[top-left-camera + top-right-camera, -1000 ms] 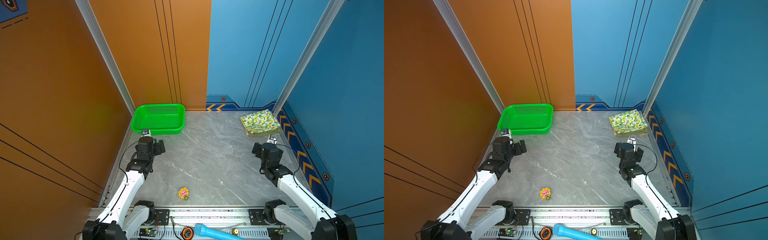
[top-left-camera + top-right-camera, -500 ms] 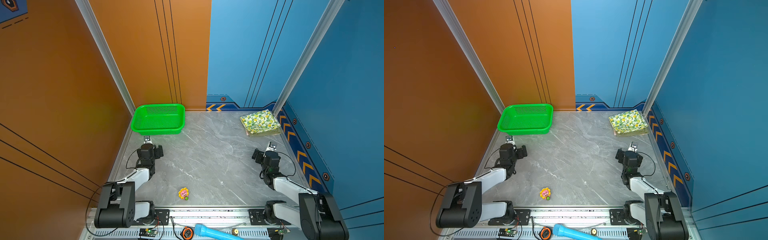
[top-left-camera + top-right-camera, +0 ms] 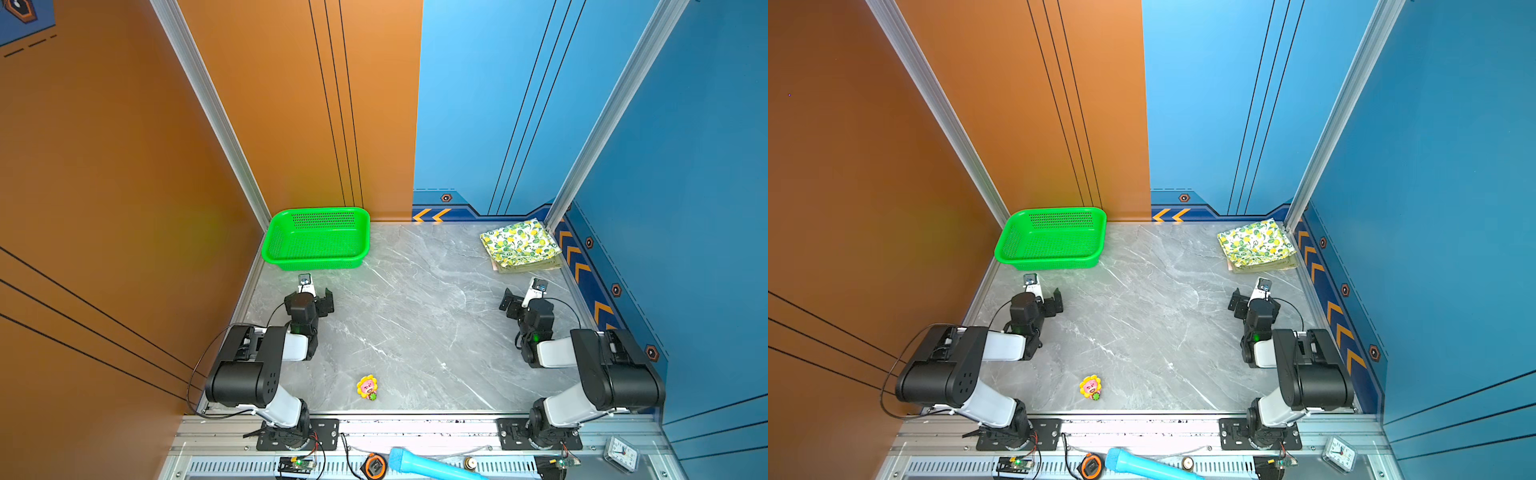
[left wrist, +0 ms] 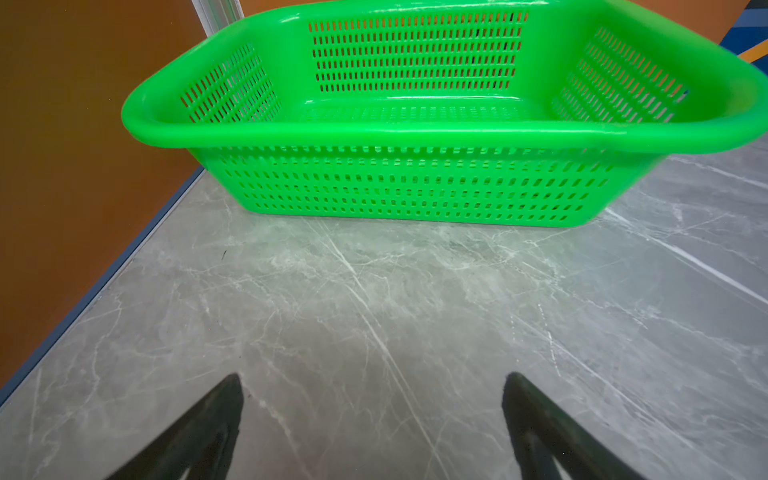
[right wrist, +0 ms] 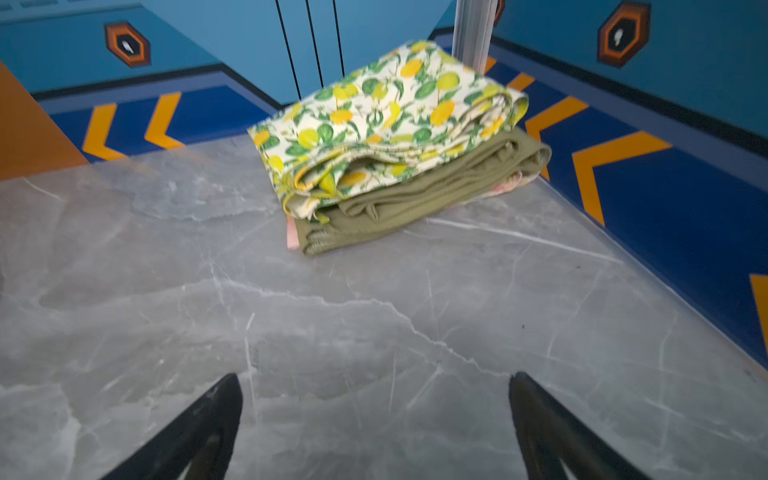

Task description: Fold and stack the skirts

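Observation:
The skirts lie folded in one stack in the back right corner. The white lemon-print skirt [image 3: 519, 243] [image 3: 1254, 243] [image 5: 386, 120] is on top. Under it is the olive green skirt [image 5: 419, 195], and a pink edge of a third skirt [image 5: 293, 239] peeks out at the bottom. My right gripper [image 3: 528, 301] [image 5: 376, 382] is open and empty, low over the table, a short way in front of the stack. On the other side, my left gripper [image 3: 311, 297] [image 4: 372, 382] is also open and empty, facing the basket and apart from it.
A green mesh basket [image 3: 318, 262] [image 4: 395, 133] stands empty at the back left. A small flower toy [image 3: 367, 387] lies near the front edge. A blue cylinder [image 3: 428, 467] and a small clock [image 3: 622, 455] rest on the front rail. Walls close in on three sides.
Both arms have folded back toward their bases and sunk lower, drawing the grippers slightly nearer the front. Both grippers stayed open. The stack has not moved.

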